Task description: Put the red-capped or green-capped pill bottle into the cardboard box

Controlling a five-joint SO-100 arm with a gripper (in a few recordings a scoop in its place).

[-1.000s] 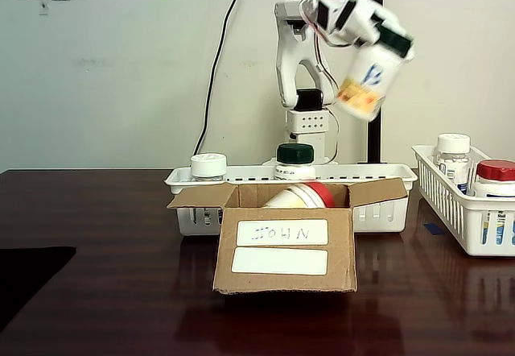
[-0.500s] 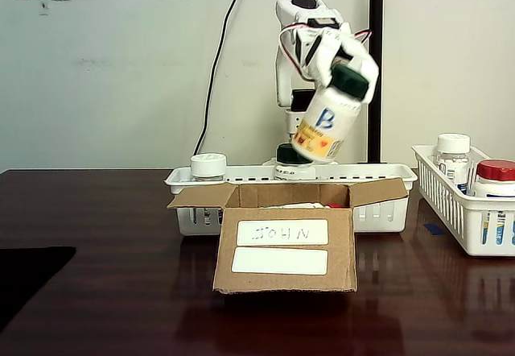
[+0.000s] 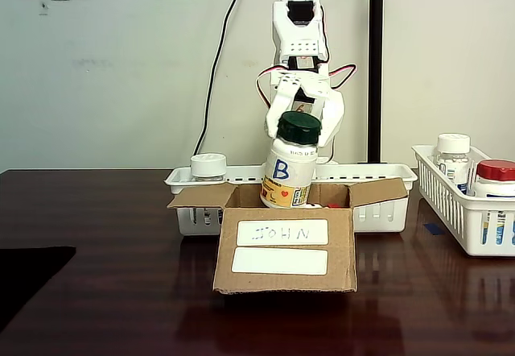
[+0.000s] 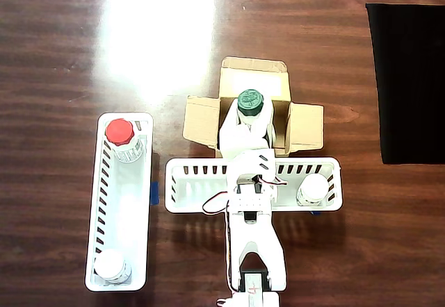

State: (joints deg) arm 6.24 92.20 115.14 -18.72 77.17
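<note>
Corrugated brown box [image 3: 286, 247] with open flaps sits mid-table, its handwritten label visible from the fixed view. White gripper [image 3: 302, 118] opens around the smooth white bottle [image 3: 288, 171] by its green cap, nearly upright, base dipping into the box. Overhead, the round cap [image 4: 250, 101] sits over the opening's edge by the label panel.

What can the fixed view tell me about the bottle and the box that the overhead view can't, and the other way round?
The fixed view alone shows the blue B on the pill bottle, its yellow-orange lower band dipping just below the rim of the cardboard box, and the box's two white front labels. The overhead view alone shows the bottle's green cap over the box opening's edge by the label panel, flaps splayed outward, plus a black mat at right. Both show the gripper around the bottle near its cap, and the white baskets holding other bottles.
</note>
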